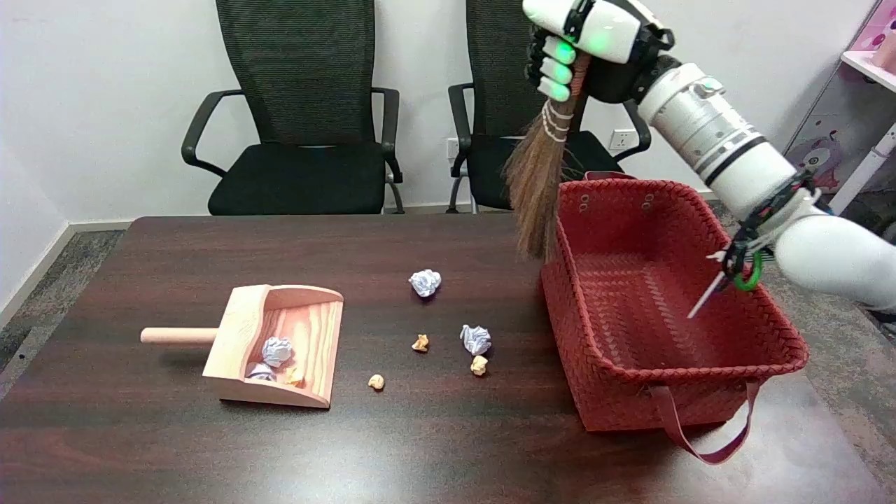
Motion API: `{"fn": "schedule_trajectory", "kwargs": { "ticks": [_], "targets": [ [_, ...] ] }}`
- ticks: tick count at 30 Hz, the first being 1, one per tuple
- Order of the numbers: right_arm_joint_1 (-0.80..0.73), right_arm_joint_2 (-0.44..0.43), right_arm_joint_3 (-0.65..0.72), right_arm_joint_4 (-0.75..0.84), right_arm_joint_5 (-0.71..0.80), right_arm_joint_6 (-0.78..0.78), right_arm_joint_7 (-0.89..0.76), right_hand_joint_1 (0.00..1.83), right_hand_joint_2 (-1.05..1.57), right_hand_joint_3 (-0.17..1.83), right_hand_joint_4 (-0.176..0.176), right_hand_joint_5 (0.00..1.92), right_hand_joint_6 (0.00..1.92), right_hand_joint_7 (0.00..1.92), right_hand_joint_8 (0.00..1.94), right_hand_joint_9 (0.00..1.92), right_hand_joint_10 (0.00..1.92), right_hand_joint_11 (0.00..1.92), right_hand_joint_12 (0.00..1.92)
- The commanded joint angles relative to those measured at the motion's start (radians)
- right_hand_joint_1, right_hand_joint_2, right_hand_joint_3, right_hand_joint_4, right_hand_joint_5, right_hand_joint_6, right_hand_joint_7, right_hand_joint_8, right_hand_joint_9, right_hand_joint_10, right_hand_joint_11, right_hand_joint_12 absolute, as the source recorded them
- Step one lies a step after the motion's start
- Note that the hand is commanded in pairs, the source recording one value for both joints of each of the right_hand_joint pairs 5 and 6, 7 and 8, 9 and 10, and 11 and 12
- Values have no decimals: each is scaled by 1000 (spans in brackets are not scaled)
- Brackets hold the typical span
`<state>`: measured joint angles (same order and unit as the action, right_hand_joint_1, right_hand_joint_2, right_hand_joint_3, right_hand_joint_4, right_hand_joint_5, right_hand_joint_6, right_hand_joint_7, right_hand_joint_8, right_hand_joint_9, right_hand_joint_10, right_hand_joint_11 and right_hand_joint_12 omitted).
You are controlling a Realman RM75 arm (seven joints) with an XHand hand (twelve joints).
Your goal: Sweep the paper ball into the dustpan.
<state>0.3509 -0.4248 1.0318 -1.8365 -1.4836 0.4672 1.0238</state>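
- The right hand (581, 42) is clamped round the broom (542, 175), lifted high beside the red basket (700, 392), bristles hanging clear.
- Paper balls (425, 283) lie right of the wooden dustpan (308, 350), whose mouth faces them, ready for sweeping leftward.

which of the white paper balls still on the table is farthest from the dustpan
The white paper ball beside the red basket. The other loose white ball lies closer to the wooden dustpan.
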Motion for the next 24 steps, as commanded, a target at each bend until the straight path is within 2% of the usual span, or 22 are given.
{"fn": "schedule_trajectory", "kwargs": {
  "ticks": [1,8,14,24],
  "targets": [
    [293,-136,-289,152,19,-16,-89,972,1548,1175,28,1920,1920,1920,1920,1920,1920,1920,1920],
    [304,-224,-309,230,12,-38,-162,969,1571,1160,32,1920,1920,1920,1920,1920,1920,1920,1920],
    [312,-238,-369,244,9,-41,-168,973,1571,1149,33,1920,1920,1920,1920,1920,1920,1920,1920],
    [339,-308,-409,316,17,-103,-349,977,1571,1231,48,1920,1920,1920,1920,1920,1920,1920,1920]
  ]
}}
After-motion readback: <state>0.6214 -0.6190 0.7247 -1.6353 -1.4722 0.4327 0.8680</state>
